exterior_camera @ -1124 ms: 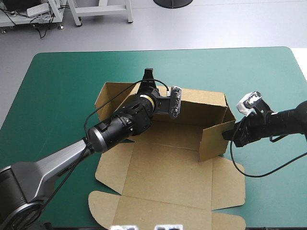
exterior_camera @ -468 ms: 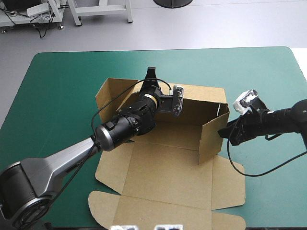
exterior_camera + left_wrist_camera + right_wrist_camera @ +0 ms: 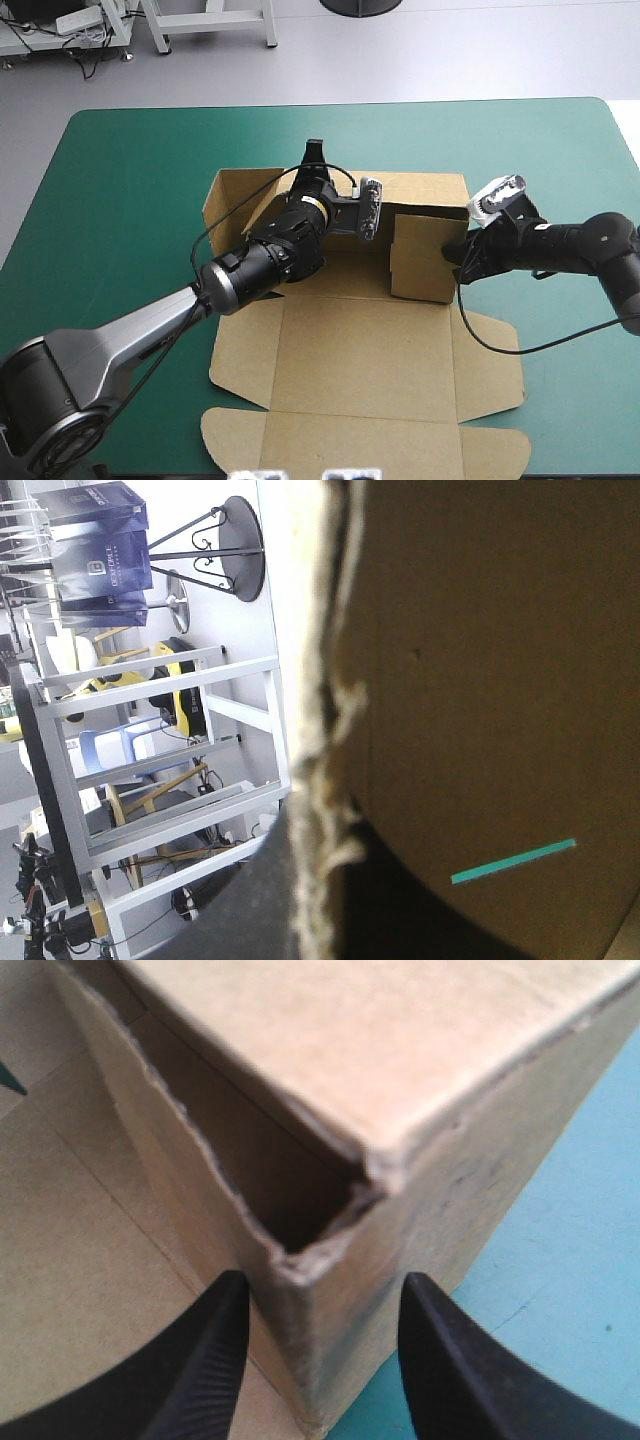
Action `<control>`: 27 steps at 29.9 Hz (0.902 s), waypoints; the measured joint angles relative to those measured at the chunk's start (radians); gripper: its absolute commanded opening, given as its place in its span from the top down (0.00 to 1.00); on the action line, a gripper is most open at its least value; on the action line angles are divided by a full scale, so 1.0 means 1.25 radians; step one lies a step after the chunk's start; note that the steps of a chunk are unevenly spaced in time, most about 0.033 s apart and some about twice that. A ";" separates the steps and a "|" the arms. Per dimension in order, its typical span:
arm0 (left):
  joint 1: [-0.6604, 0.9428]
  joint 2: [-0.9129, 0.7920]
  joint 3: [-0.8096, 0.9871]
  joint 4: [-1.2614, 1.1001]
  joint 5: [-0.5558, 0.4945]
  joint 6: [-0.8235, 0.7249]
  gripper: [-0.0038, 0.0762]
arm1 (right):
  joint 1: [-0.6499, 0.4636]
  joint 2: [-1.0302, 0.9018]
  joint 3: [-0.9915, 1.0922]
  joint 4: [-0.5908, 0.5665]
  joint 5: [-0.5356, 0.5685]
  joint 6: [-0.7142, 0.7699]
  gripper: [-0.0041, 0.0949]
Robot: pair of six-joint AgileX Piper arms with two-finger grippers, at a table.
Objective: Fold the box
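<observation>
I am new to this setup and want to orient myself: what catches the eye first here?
The brown box lies in the middle of the teal-green table, its far wall raised and its lid flat toward the near edge. The left gripper pinches the far wall's top edge, and the right gripper stands open astride a raised corner at the box's right end.
</observation>
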 measured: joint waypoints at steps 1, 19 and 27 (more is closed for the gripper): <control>0.000 0.000 0.000 0.001 0.000 0.000 0.96 | 0.002 0.000 0.014 0.010 -0.026 0.000 0.53; 0.000 0.000 0.000 -0.003 -0.008 -0.023 0.95 | 0.007 0.000 0.113 0.166 -0.213 -0.050 0.96; 0.000 0.006 0.001 0.004 -0.011 -0.027 0.54 | 0.007 0.000 0.114 0.168 -0.214 -0.052 0.96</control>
